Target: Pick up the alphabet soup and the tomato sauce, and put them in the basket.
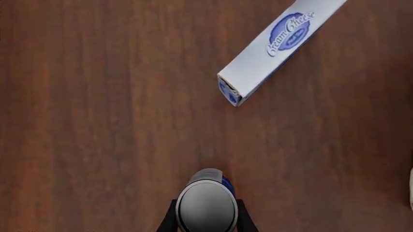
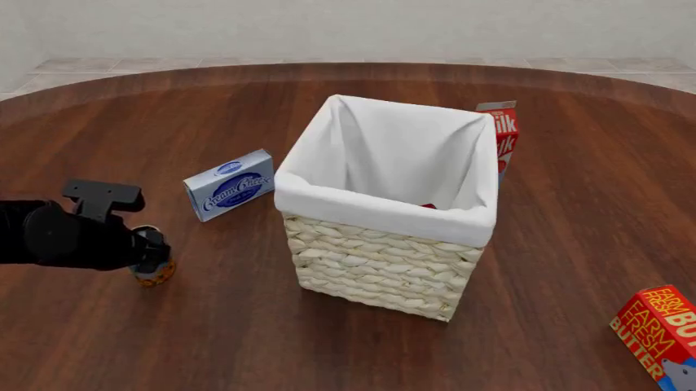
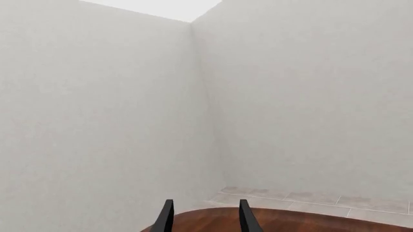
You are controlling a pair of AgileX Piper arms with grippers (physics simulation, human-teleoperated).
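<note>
Where the left arm reaches in at the lower left of the front view, the left gripper (image 2: 150,254) has its fingers closed around the alphabet soup (image 2: 155,271), whose orange-yellow base shows below the dark hand just above the table (image 2: 163,342). In the left wrist view the can's silver top (image 1: 206,207) sits between the two black fingers (image 1: 169,218). Up and right of it lies the cream cheese box (image 2: 230,184), flat on the wood. At centre stands the basket (image 2: 376,261), its white liner folded over the rim; a small red patch shows inside, too little to tell what it is. Behind its right corner stands the milk carton (image 2: 504,134). At the lower right edge lies the butter box (image 2: 658,330). The right gripper (image 3: 205,216) appears only in its own wrist view, fingers parted with nothing between them, aimed at the pale wall.
</note>
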